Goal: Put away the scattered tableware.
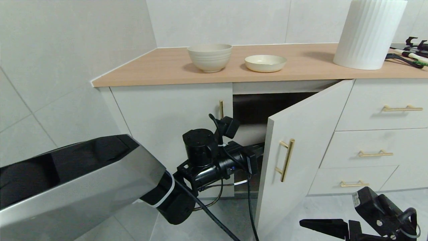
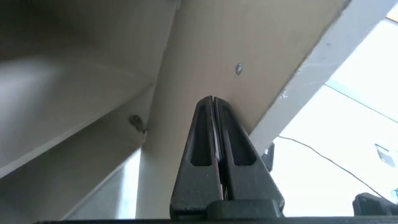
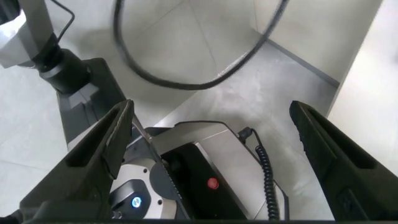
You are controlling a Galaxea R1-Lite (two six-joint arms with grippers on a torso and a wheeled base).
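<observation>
So both pieces of tableware are sitting up on the worktop [image 1: 160, 68]. The bowl [image 1: 210, 57] stands upright toward the left end, about mid-depth. The shallow plate [image 1: 265, 63] is just beside it on the right, with a small gap between them, not touching. Both sit back from the front edge, so there's a strip of bare wood in front of them. The tall white ribbed vase [image 1: 367, 33] is well apart from the plate, toward the right end, with a broad stretch of wood between. Some utensils [image 1: 406, 55] lie at the far right edge.

Below, the cabinet door [image 1: 301, 134] is swung out toward the robot, and the closed door [image 1: 174, 113] stays flat on its left. The left arm [image 1: 214, 164] goes into the dark opening [image 1: 254, 107] between those two door edges, which is a pretty narrow slot. Inside, the left gripper [image 2: 212, 99] has its fingers nearly closed with only a thin gap between them. The tips are right by a pale inner panel, and it's hard to say if they touch it.

The right gripper [image 3: 211, 106] hangs low over the floor [image 3: 186, 37], on the right of the open door's free edge and in front of the drawers [image 1: 384, 107]. Its fingers are spread wide and hold nothing.
</observation>
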